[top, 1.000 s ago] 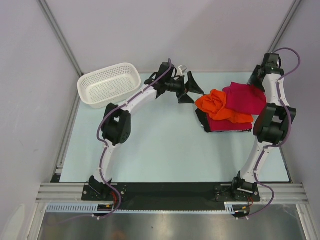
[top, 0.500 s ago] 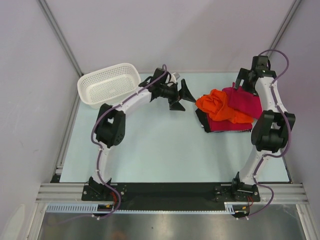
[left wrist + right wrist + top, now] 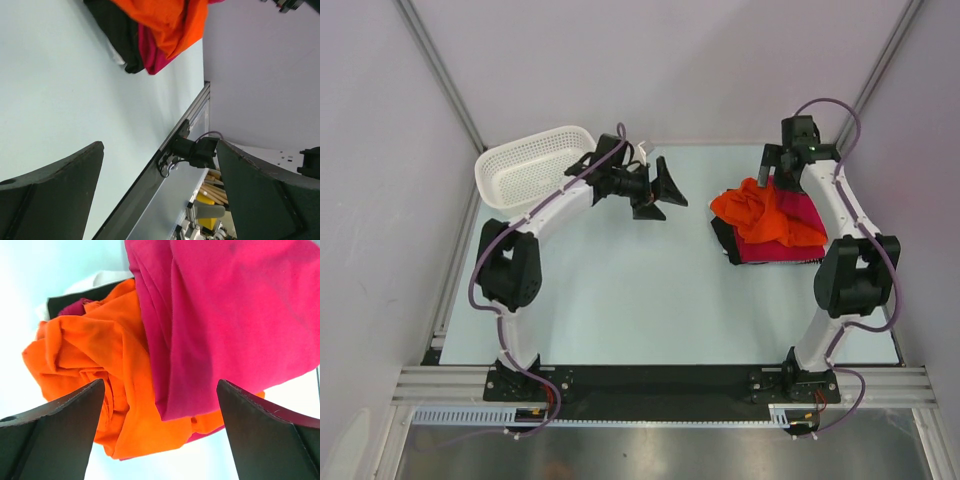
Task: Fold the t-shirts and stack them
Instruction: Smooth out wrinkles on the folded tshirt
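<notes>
Crimson folded shirt point(image 3: 775, 252) forms the near edge of the pile at the table's right, with a dark garment point(image 3: 723, 238) beneath it. A crumpled orange t-shirt point(image 3: 752, 212) sits on top, and a loose crimson t-shirt point(image 3: 800, 211) drapes its far side. Right gripper point(image 3: 772, 172), jaws spread and empty, hangs well above that far edge. Left gripper point(image 3: 665, 197), likewise spread and empty, hovers well apart over bare surface. Likely step: lifting one unfolded shirt clear for folding. It is best to pinch a single free hem, not both layers, then carry it to open surface. Pale blue-green table point(image 3: 620, 290) runs from an aluminium rail point(image 3: 660, 384) to a white mesh basket point(image 3: 535, 170) at far left, and plain grey walls point(image 3: 670, 70) enclose it.
</notes>
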Controlling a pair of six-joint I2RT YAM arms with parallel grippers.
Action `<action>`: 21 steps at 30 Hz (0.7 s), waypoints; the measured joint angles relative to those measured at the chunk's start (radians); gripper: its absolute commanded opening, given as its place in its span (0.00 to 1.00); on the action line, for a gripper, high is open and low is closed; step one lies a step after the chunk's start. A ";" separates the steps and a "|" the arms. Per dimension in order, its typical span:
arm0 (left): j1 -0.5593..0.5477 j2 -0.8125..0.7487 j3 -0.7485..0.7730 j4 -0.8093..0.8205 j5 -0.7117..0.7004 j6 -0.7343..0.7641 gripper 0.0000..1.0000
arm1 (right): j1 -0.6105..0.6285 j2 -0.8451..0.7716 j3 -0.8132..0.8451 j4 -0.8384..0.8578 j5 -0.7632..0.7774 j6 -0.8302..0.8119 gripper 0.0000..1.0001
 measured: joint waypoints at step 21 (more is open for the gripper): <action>0.050 -0.064 -0.111 -0.057 0.000 0.072 1.00 | 0.026 0.107 0.109 -0.043 0.136 0.022 0.98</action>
